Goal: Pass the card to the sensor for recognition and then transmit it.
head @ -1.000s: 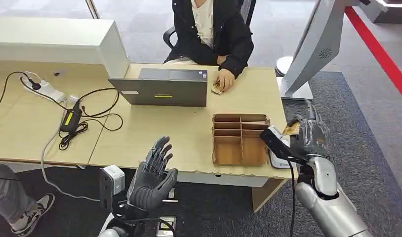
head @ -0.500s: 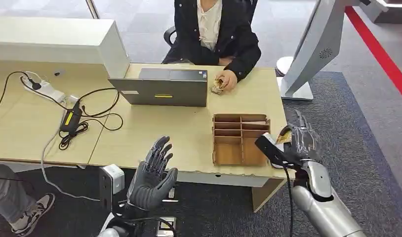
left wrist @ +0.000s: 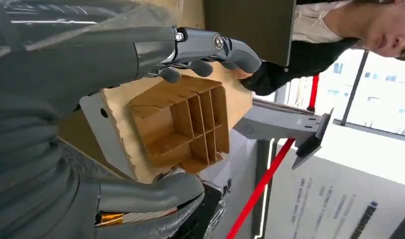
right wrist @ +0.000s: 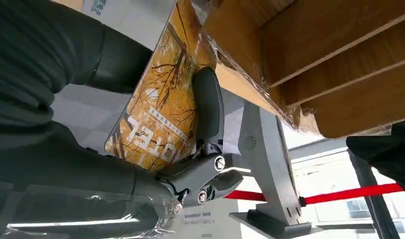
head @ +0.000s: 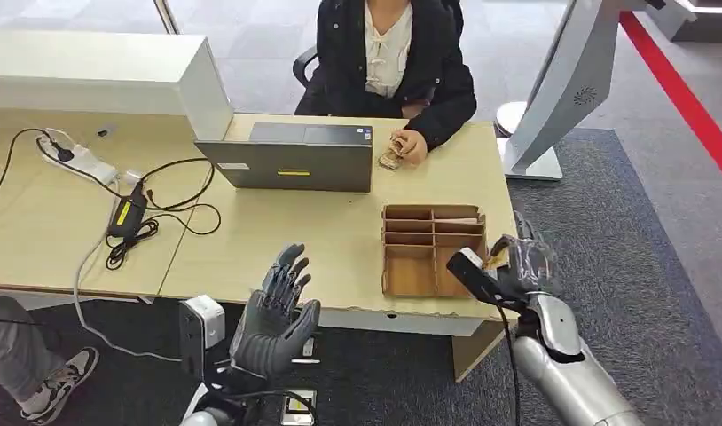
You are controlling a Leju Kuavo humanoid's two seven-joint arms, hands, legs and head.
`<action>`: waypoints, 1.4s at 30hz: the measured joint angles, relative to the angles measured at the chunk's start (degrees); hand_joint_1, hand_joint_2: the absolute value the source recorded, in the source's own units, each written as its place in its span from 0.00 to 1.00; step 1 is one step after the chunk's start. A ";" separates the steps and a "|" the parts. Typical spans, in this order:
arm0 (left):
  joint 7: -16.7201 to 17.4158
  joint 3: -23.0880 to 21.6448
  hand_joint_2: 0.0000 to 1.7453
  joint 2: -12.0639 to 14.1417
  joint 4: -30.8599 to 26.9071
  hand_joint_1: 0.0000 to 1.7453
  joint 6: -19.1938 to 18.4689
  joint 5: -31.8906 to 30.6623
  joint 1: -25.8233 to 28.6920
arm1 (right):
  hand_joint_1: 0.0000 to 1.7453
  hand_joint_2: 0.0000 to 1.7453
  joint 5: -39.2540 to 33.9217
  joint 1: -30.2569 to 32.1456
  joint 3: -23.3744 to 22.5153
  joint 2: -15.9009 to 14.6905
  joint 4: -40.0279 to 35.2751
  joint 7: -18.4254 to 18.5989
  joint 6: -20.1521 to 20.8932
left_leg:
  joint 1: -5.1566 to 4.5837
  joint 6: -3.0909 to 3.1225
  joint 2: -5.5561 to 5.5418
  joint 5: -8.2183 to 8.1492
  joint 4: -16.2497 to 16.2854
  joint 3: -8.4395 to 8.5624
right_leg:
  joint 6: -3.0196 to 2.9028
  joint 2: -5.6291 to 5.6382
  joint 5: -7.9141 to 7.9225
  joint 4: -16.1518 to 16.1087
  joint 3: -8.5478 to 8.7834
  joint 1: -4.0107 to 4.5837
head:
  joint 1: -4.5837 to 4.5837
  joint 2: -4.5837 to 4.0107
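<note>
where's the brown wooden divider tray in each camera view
Head view: the brown wooden divider tray sits on the desk's right end, beside the right hand.
Left wrist view: the tray is mid-picture, framed between the left hand's fingers.
Right wrist view: its slats show beyond the orange card.
Shared landmark: the grey slanted stand.

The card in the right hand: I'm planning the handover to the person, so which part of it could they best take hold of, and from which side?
The free end is best. The right hand pinches the card flat across its printed face, a finger lying on it, so the end jutting past that finger toward the wooden organizer looks graspable. Probably pinch its two faces there, coming from the desk side.
</note>
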 joint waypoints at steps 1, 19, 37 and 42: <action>0.00 -0.02 1.00 0.00 0.00 0.00 0.09 0.00 0.02 | 1.00 1.00 -0.02 -0.12 0.09 0.17 0.52 -0.09 0.00 | 0.00 0.00 0.00 0.00 0.00 0.00 | 0.00 0.00 0.00 0.00 0.00 0.00 | -0.02 0.00; 0.59 -0.02 1.00 0.46 0.00 0.00 1.86 0.09 0.34 | 1.00 1.00 -2.10 -2.86 0.83 2.49 7.96 -2.62 -0.61 | 0.00 0.00 0.02 0.00 0.00 0.03 | 0.00 0.00 0.00 0.00 0.03 0.00 | 0.00 0.00; 0.61 -0.09 1.00 0.94 0.06 0.00 1.00 0.72 0.14 | 1.00 1.00 -2.03 -2.85 0.33 1.92 9.84 -2.56 -2.42 | -0.01 0.00 0.01 0.01 0.02 0.05 | 0.01 0.00 0.01 0.00 0.01 -0.01 | 0.00 0.00; 0.59 -0.11 1.00 0.94 0.13 0.00 1.00 0.70 0.03 | 1.00 1.00 0.61 -2.77 -0.55 1.27 5.96 -1.16 -2.51 | -0.01 0.00 0.02 0.01 0.01 0.05 | 0.01 0.00 0.01 0.00 0.01 -0.01 | -0.02 0.00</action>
